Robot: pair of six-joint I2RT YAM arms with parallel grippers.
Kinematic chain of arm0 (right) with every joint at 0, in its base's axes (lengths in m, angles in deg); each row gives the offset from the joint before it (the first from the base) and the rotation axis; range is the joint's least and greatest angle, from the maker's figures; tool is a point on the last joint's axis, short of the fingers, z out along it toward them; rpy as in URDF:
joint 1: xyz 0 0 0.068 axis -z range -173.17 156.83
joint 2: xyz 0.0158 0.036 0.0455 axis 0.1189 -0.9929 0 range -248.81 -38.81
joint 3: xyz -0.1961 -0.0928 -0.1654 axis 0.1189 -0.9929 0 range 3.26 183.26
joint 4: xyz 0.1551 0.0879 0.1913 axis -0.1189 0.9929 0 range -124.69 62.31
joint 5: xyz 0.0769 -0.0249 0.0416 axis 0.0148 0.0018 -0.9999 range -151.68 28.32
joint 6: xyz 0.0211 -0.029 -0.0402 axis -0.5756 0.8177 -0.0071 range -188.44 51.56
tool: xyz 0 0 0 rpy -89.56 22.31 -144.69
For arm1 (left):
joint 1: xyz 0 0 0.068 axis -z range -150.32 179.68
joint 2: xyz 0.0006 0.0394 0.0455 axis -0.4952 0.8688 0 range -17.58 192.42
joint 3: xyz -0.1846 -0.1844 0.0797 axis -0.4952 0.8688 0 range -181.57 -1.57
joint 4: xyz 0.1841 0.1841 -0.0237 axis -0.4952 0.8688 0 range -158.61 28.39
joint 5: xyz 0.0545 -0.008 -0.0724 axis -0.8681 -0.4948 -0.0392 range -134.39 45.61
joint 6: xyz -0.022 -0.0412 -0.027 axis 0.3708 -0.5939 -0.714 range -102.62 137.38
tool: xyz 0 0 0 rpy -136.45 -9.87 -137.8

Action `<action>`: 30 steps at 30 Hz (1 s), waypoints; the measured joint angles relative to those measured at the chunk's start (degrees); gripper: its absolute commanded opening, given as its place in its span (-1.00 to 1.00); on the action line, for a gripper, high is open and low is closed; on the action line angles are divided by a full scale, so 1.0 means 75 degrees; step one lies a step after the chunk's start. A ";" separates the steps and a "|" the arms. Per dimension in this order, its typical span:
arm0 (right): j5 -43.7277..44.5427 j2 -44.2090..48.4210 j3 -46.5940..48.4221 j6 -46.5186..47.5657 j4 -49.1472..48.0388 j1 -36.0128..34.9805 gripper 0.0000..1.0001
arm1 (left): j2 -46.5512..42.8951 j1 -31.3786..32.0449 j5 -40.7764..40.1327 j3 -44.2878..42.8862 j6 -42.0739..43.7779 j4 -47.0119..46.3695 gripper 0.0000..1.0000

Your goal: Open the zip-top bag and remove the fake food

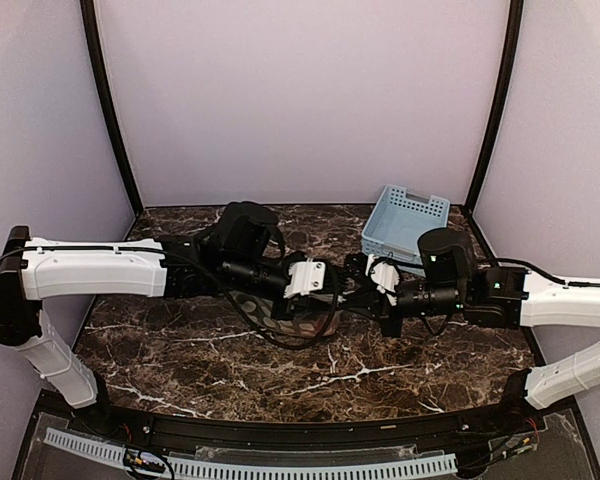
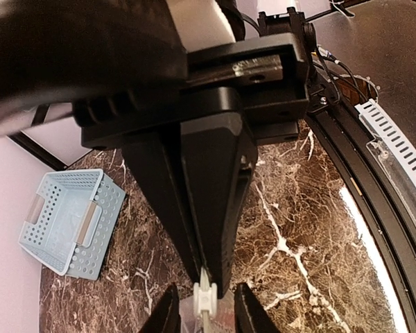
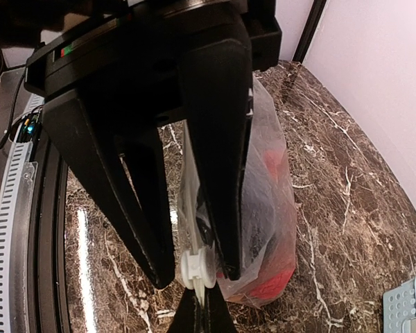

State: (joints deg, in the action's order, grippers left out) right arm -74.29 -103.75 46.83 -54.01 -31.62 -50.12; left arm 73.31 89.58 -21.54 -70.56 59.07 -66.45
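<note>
Fingers (image 2: 208, 194) of the right gripper clamp the soft, slippery-looking zip-top bag (image 3: 270, 208); the left gripper stands slightly parted around its slider (image 2: 204, 300), likely the firmest hold.

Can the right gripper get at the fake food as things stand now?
Probably not yet. The fake food lies inside the zip-top bag, whose top edge looks zipped shut. The right gripper only clamps that edge at the white slider, so plastic separates its fingers from the food.

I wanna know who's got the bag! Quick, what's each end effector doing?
Left end effector: part open, straddling the white slider.
Right end effector: closed on the zip-top bag, at its top edge.
</note>
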 measured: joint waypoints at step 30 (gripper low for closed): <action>0.0087 0.0195 -0.0181 0.0000 -0.0143 -0.0003 -1.00 | -0.0242 0.0134 -0.0694 0.0195 -0.0125 -0.0166 -0.98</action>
State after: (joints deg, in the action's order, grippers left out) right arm -73.63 -102.29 45.47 -54.01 -32.69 -50.14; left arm 71.50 90.59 -26.74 -69.09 58.13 -67.70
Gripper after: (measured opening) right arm 0.006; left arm 0.083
